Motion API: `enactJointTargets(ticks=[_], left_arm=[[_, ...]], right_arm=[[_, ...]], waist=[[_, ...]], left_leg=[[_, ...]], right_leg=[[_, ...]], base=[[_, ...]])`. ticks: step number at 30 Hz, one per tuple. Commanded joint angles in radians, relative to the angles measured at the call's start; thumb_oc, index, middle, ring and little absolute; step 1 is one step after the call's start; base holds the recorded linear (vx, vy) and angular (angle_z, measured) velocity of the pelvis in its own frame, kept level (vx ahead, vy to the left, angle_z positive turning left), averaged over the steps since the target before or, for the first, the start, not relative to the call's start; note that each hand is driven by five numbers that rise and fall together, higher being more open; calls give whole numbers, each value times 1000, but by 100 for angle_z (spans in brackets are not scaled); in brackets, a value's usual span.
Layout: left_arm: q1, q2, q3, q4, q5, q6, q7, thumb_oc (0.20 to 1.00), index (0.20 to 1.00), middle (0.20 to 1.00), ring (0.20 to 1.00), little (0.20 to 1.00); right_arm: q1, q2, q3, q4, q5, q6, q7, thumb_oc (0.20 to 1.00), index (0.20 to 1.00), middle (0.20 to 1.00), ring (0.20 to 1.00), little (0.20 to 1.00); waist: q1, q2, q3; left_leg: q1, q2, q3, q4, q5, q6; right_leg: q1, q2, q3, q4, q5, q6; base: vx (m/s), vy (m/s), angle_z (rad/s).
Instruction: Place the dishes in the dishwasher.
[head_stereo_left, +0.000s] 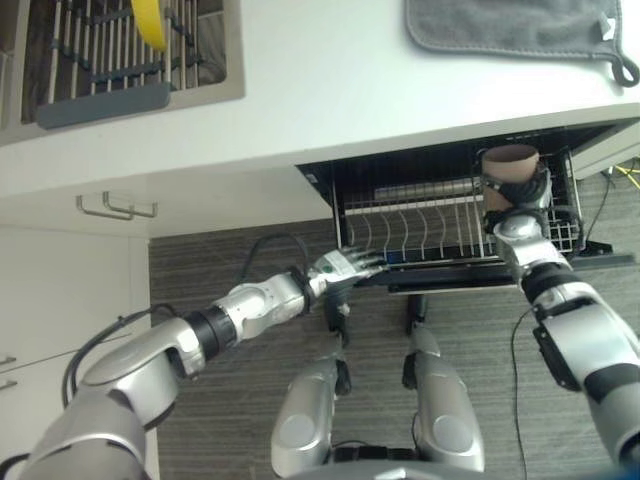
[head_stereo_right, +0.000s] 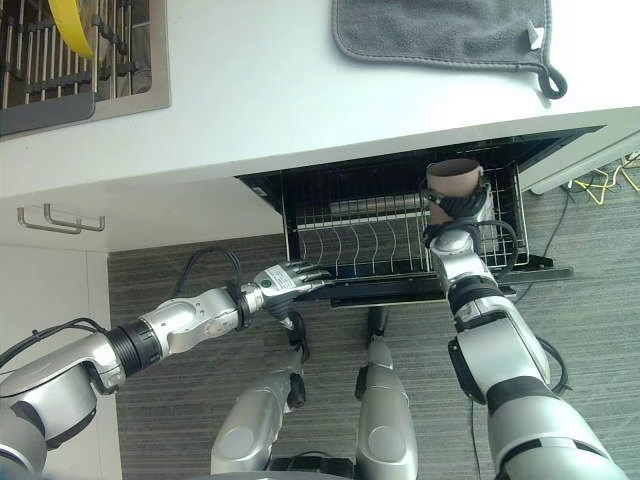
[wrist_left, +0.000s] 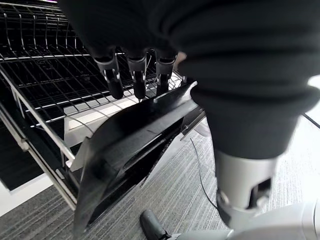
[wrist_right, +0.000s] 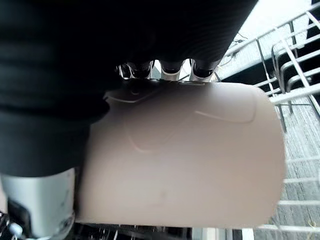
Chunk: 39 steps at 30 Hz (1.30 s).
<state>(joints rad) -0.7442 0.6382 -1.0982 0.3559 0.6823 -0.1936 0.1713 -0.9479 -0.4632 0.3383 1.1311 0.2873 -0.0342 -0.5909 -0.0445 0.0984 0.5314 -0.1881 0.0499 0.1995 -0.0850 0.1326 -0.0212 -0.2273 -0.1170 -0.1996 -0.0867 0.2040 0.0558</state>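
One cup (head_stereo_right: 455, 178), beige, is clasped in the right robot hand (head_stereo_right: 457, 208) above the rack (head_stereo_right: 370, 240). Left robot hand (head_stereo_right: 287, 278), fingers straight, rests on the rack's front edge.

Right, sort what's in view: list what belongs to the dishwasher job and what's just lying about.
Job:
- beige cup, gripped in the right hand
- dishwasher rack
- left hand, fingers on the rack's front edge

Lying about:
- grey towel on the counter
- yellow item in the sink rack
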Motion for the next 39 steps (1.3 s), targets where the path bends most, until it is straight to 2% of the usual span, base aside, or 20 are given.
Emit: enactJointTargets(ticks=[1, 5, 13, 14, 18, 22, 23, 26, 28, 29, 30, 31, 36, 38, 39], left_arm=[[30, -5, -51, -24, 43, -15, 21, 1000, 1000, 1000, 1000, 1000], [44, -22, -58, -31, 49, 0, 41, 1000, 1000, 1000, 1000, 1000], [84, -37, -67, -44, 76, 20, 62, 1000, 1000, 1000, 1000, 1000], [91, -36, -65, -52, 79, 21, 63, 1000, 1000, 1000, 1000, 1000], [100, -35, -66, -58, 86, 25, 68, 1000, 1000, 1000, 1000, 1000], [111, -36, -65, -72, 87, 34, 66, 1000, 1000, 1000, 1000, 1000], [115, -44, -68, -71, 86, 40, 71, 1000, 1000, 1000, 1000, 1000], [131, -46, -64, -76, 93, 41, 77, 1000, 1000, 1000, 1000, 1000], [150, -50, -63, -71, 105, 34, 92, 1000, 1000, 1000, 1000, 1000], [153, -52, -64, -70, 108, 34, 96, 1000, 1000, 1000, 1000, 1000], [163, -58, -65, -70, 114, 38, 103, 1000, 1000, 1000, 1000, 1000], [171, -64, -64, -66, 121, 39, 107, 1000, 1000, 1000, 1000, 1000], [186, -65, -66, -49, 146, 21, 129, 1000, 1000, 1000, 1000, 1000], [189, -59, -70, -39, 156, 11, 147, 1000, 1000, 1000, 1000, 1000], [194, -52, -68, -49, 154, 13, 145, 1000, 1000, 1000, 1000, 1000]], right_arm=[[-71, -13, 13, 34, 26, -34, 1, 200, 200, 200, 200, 200], [-75, 25, 14, 37, 37, -25, -13, 200, 200, 200, 200, 200], [-64, 19, -25, 69, 96, -32, -57, 200, 200, 200, 200, 200], [-63, 15, -35, 73, 97, -36, -62, 1000, 1000, 1000, 1000, 1000], [-63, 6, -47, 76, 98, -45, -63, 1000, 1000, 1000, 1000, 1000], [-64, 4, -44, 68, 66, -61, -113, 1000, 1000, 1000, 1000, 1000], [-66, 2, -48, 63, 44, -69, -185, 1000, 1000, 1000, 1000, 1000], [-68, -8, -49, 43, -26, -84, -255, 1000, 1000, 1000, 1000, 1000], [-89, -20, -33, 10, -120, -74, -398, 1000, 1000, 1000, 1000, 1000], [-91, -22, -30, 5, -141, -69, -430, 1000, 1000, 1000, 1000, 1000], [-98, -32, -27, -7, -194, -43, -530, 1000, 1000, 1000, 1000, 1000], [-99, -40, -27, -9, -211, -25, -590, 1000, 1000, 1000, 1000, 1000], [-102, -43, -24, 4, -196, -23, -619, 1000, 1000, 1000, 1000, 1000], [-99, -32, -18, 24, -167, -54, -630, 1000, 1000, 1000, 1000, 1000], [-96, -17, -26, 21, -120, -132, -632, 1000, 1000, 1000, 1000, 1000]], waist=[[5, 9, -12], [6, 22, -11], [8, 38, -11], [8, 41, -11], [7, 44, -11], [3, 50, -11], [0, 55, -11], [-2, 63, -11], [-1, 70, -11], [-1, 71, -11], [-2, 75, -11], [-1, 78, -11], [5, 80, -11], [11, 81, -11], [14, 81, -11]], left_leg=[[29, 21, 10, -2, -61, -45], [32, 16, 14, -2, -62, -42], [33, 13, 11, -2, -62, -38], [34, 13, 11, -2, -63, -38], [33, 13, 13, -2, -60, -39], [39, 15, 18, -2, -57, -41], [40, 14, 20, -2, -56, -41], [42, 12, 21, -2, -56, -41], [43, 9, 21, -2, -55, -41], [43, 9, 20, -2, -55, -42], [43, 7, 18, -2, -55, -41], [43, 5, 14, -2, -56, -40], [42, 4, 6, -2, -57, -38], [40, 7, 9, -2, -57, -38], [50, 8, 9, -2, -57, -37]], right_leg=[[50, -97, 56, 8, -34, 132], [52, -98, 61, 10, -37, 128], [51, -102, 57, 17, -41, 128], [53, -102, 56, 15, -41, 127], [52, -103, 55, 15, -41, 127], [57, -103, 56, 13, -40, 127], [58, -103, 59, 13, -40, 126], [59, -104, 60, 14, -42, 126], [61, -107, 61, 13, -43, 126], [62, -107, 61, 13, -43, 127], [62, -107, 64, 14, -44, 126], [62, -106, 65, 15, -46, 125], [67, -107, 61, 12, -48, 122], [68, -111, 53, 10, -48, 121], [79, -111, 46, 11, -50, 119]], base=[[69, 63, -2], [47, 50, -6], [3, 4, 0], [0, 0, 0], [0, 0, 0], [9, 13, 0], [32, 43, 0], [29, 52, -2], [33, 51, -5], [30, 47, -6], [29, 40, -8], [32, 41, -7], [4, 3, -1], [-36, -13, 0], [-40, 1, 1]])
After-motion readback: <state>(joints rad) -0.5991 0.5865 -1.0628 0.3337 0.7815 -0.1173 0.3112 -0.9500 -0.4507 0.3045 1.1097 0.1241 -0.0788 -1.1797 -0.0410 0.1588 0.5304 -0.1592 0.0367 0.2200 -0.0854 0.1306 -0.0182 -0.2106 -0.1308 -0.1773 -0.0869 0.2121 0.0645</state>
